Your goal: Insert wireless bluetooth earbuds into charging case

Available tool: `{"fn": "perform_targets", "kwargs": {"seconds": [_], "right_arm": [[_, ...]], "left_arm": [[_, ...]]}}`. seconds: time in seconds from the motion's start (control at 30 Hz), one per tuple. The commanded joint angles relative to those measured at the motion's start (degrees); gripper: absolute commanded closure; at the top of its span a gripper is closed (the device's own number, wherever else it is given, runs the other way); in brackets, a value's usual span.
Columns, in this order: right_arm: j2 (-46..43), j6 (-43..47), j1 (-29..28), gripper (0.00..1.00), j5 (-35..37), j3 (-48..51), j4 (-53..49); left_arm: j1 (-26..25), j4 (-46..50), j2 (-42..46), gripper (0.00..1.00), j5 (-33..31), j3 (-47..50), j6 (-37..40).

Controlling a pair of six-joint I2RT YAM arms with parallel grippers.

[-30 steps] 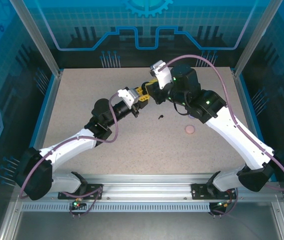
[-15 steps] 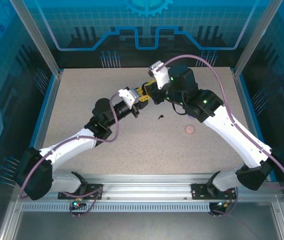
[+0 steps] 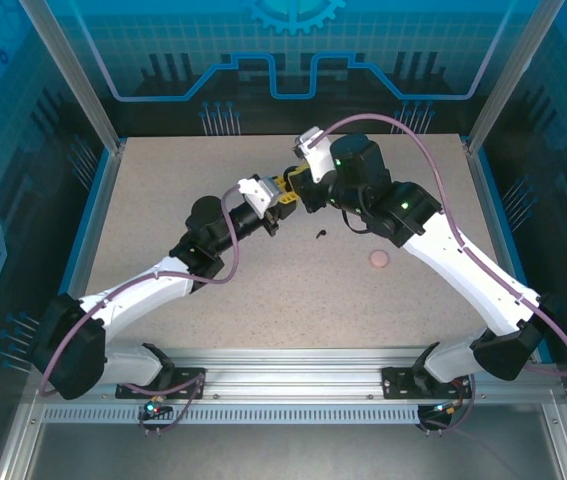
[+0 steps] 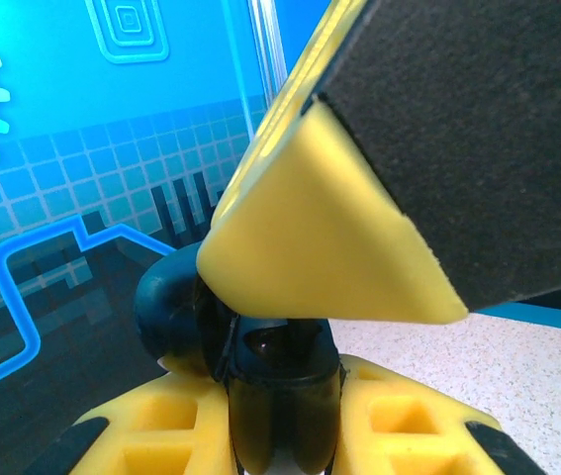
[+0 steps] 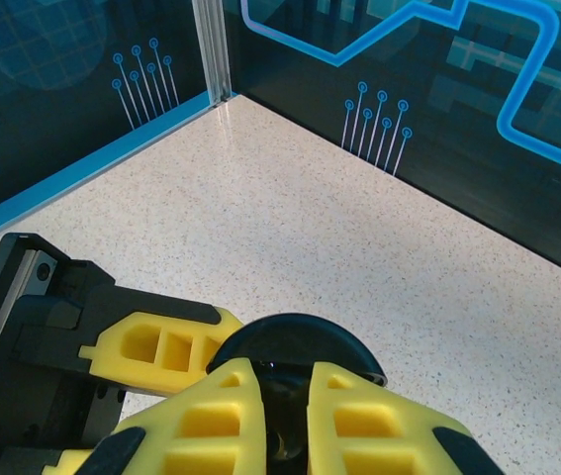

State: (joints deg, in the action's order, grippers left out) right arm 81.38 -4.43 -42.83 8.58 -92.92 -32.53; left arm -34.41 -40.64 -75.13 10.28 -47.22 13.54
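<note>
My left gripper point(image 3: 279, 196) is at mid-table, shut on a dark round charging case point(image 4: 282, 381). The case stands open, its lid point(image 4: 169, 309) swung out to the left. My right gripper point(image 3: 297, 190) meets it from the right, directly over the case point(image 5: 298, 339). Its jaws are nearly together on a small glossy dark thing that looks like a black earbud point(image 5: 287, 435). One right finger point(image 4: 329, 247) hangs over the case mouth in the left wrist view. A second black earbud point(image 3: 320, 235) lies loose on the table, just right of and nearer than the grippers.
A small pale pink round case point(image 3: 379, 259) lies on the speckled table point(image 3: 163, 200) to the right of the loose earbud. Blue walls with metal posts point(image 5: 211, 49) ring the table. The left gripper's yellow finger point(image 5: 161, 346) sits close beside my right fingers.
The right arm has shifted slightly left, bringing its gripper closer over the case in the left gripper. The left arm, the loose earbud and the pink case have not moved.
</note>
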Motion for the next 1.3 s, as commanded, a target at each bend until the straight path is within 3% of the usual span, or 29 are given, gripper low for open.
{"fn": "perform_targets", "kwargs": {"seconds": [0.0, 0.2, 0.4, 0.67, 0.9, 1.13, 1.27], "right_arm": [[-0.6, 0.2, -0.9, 0.88, 0.6, 0.9, -1.7], [-0.3, 0.1, -1.5, 0.85, 0.3, 0.9, -2.1], [1.5, -2.4, -2.2, 0.60, 1.6, -2.1, -3.1], [3.9, -5.8, -2.1, 0.42, 4.9, -8.2, -4.4], [4.8, -9.2, -0.4, 0.32, 7.4, -15.1, -8.1], [2.7, -13.7, 4.6, 0.28, 7.7, -16.0, -9.5], [1.1, -20.4, 11.8, 0.26, 6.6, -12.5, -11.8]], "left_arm": [[-0.5, -2.6, -0.4, 1.00, -0.5, -2.6, 0.7], [-0.5, -2.5, -0.6, 1.00, -0.7, -2.8, 0.5], [-0.5, -1.8, -1.1, 1.00, -0.4, -2.9, -0.1], [-0.5, -2.6, -1.6, 1.00, -0.5, -1.7, -0.8], [-0.5, -3.3, -2.0, 1.00, -0.6, -1.1, -1.4], [-0.5, -3.8, -1.9, 1.00, -0.5, -0.9, -1.7], [-0.5, -3.9, -1.5, 1.00, -0.7, -0.7, -1.5]]}}
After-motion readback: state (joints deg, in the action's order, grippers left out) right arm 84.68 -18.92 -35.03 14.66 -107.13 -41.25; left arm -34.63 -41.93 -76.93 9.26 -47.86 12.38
